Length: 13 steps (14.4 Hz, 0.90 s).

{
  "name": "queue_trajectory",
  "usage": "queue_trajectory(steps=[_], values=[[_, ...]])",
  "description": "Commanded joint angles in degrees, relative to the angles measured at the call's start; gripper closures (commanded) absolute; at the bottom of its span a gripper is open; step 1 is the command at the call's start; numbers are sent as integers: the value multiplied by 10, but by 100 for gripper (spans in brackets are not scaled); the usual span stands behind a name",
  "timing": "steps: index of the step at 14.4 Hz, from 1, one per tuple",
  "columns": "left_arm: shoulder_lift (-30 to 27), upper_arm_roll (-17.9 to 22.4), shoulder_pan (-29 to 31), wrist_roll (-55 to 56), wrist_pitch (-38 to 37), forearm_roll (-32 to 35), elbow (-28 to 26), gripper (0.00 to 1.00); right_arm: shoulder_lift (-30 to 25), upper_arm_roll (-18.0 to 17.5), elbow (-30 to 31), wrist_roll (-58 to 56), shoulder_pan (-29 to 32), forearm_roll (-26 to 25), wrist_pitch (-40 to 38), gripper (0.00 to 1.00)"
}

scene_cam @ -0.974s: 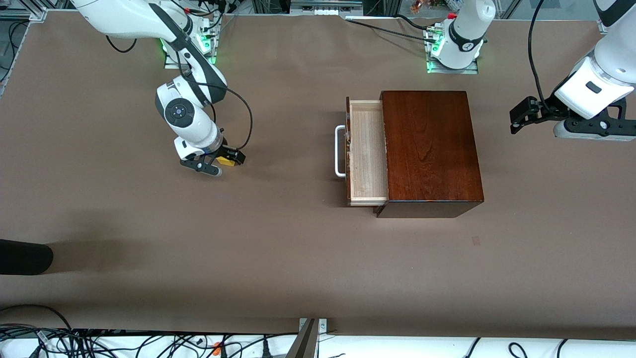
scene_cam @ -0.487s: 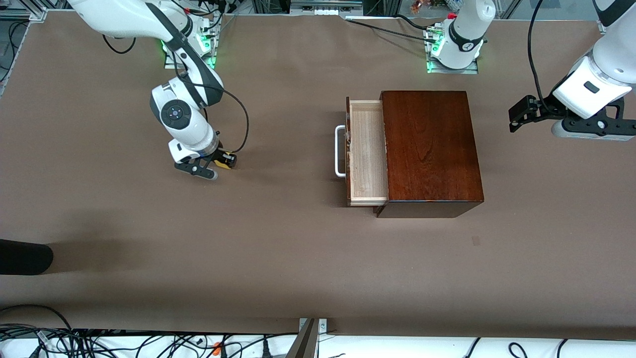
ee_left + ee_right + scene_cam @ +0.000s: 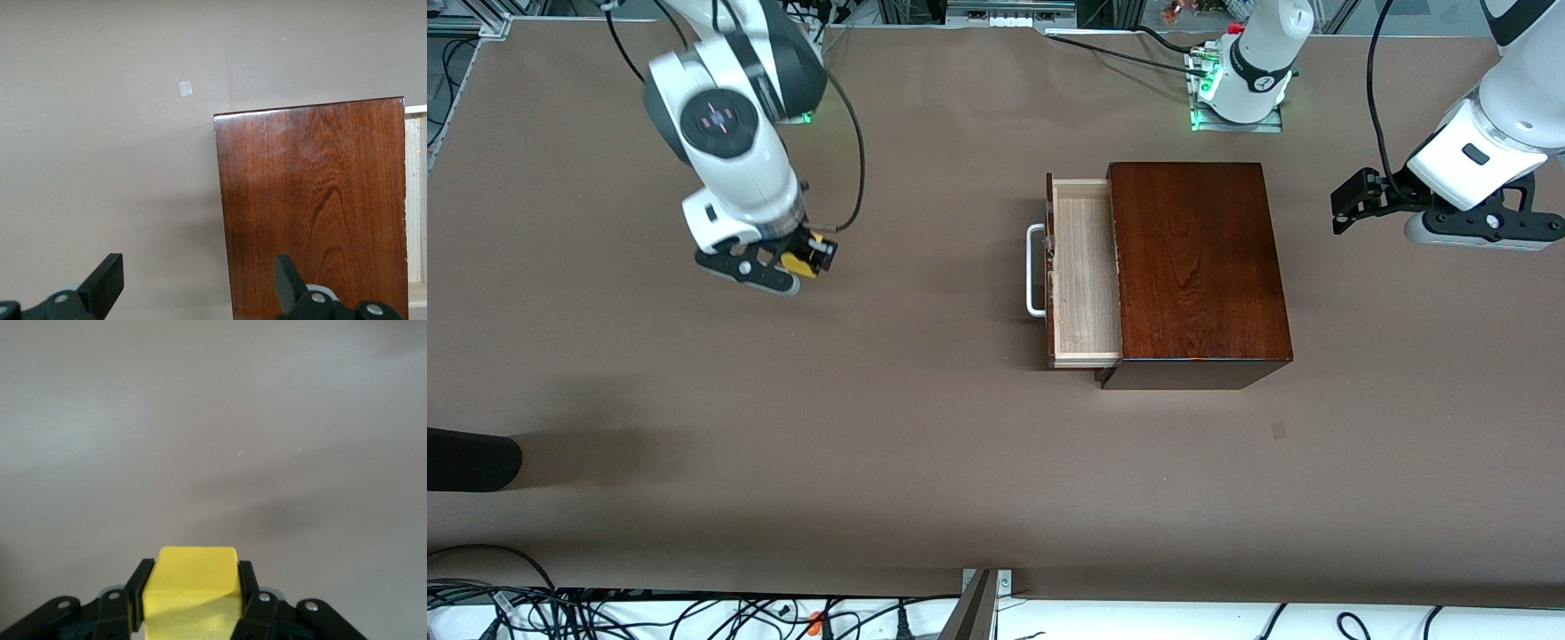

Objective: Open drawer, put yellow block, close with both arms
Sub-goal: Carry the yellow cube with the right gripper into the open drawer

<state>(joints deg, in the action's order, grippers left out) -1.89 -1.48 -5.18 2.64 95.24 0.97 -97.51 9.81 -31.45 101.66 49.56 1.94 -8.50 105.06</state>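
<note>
The yellow block [image 3: 796, 262] is clamped between the fingers of the right pincer [image 3: 783, 264], which is held in the air over bare worktop [image 3: 925, 462] toward the right arm's end, well apart from the wooden box [image 3: 1196, 271]. In the right wrist view the block [image 3: 195, 587] is seen gripped on both sides by the black fingers [image 3: 248, 587]. The drawer [image 3: 1083, 271] is pulled out of the box, its white handle [image 3: 1034, 271] pointing toward the right arm's end, and its pale tray is seen bare. The left pincer [image 3: 200, 283] is held with its fingers apart, over the worktop just beside the box at the left arm's end.
</note>
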Motion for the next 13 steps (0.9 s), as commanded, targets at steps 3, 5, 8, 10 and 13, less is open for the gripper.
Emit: queue_trajectory(steps=[3, 5, 8, 10, 13], values=[[-3, 1, 0, -15, -14, -5, 8, 0, 21, -4, -127, 138, -46, 78, -75, 100], [-3, 1, 1, -16, -14, -5, 8, 0, 37, -4, -152, 251, -86, 78, -74, 100], [-3, 1, 1, -16, -17, -5, 8, 0, 86, -3, -220, 432, -153, 75, -70, 100], [-3, 1, 1, -16, -19, -5, 8, 0, 135, 0, -281, 554, -198, 70, -69, 100], [-3, 1, 1, -16, -19, -5, 8, 0, 210, 3, -370, 705, -254, 53, -64, 100]])
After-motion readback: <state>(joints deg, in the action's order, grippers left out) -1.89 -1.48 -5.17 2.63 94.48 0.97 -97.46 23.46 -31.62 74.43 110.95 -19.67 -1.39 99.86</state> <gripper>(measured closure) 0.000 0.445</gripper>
